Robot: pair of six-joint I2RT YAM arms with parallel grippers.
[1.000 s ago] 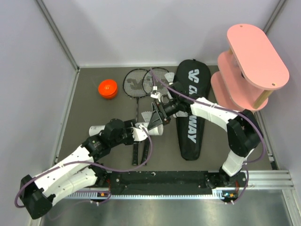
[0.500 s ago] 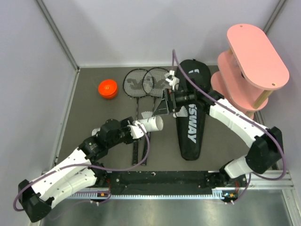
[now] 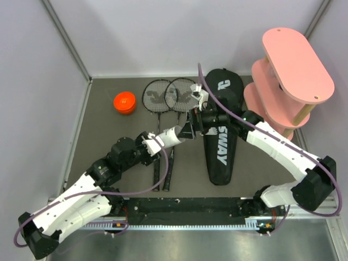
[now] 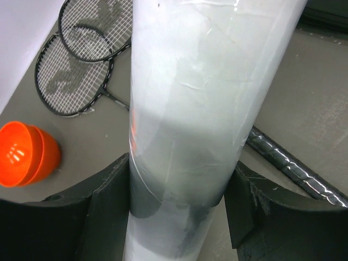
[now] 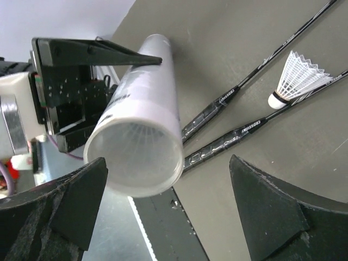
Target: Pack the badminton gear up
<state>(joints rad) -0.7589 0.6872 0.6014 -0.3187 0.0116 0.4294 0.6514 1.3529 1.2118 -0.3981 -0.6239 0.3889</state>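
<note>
My left gripper (image 4: 179, 212) is shut on the long white tube (image 4: 201, 98), one finger on each side of it. The tube (image 3: 166, 138) is held above the floor, its open end toward my right gripper (image 3: 190, 128). The right gripper (image 5: 168, 212) is open and holds nothing. The tube's mouth (image 5: 136, 157) lies just before its left finger, and feather ribs show faintly inside. A white shuttlecock (image 5: 299, 79) lies on the floor across a racket shaft. Two black rackets (image 3: 157, 98) (image 3: 182, 93) lie at the back. Two stacked orange bowls sit left of them. The black bag (image 3: 222, 130) lies to the right.
A pink tiered oval shelf (image 3: 293, 70) stands at the back right corner. The racket handles (image 5: 234, 138) lie on the floor under the tube. Grey walls close the left and back sides, and a black rail (image 3: 185, 206) runs along the near edge.
The left arm has swung the tube's open end up and slightly left. The right gripper drew back from the tube's mouth toward the bag, opened wider, then came close to the mouth again.
</note>
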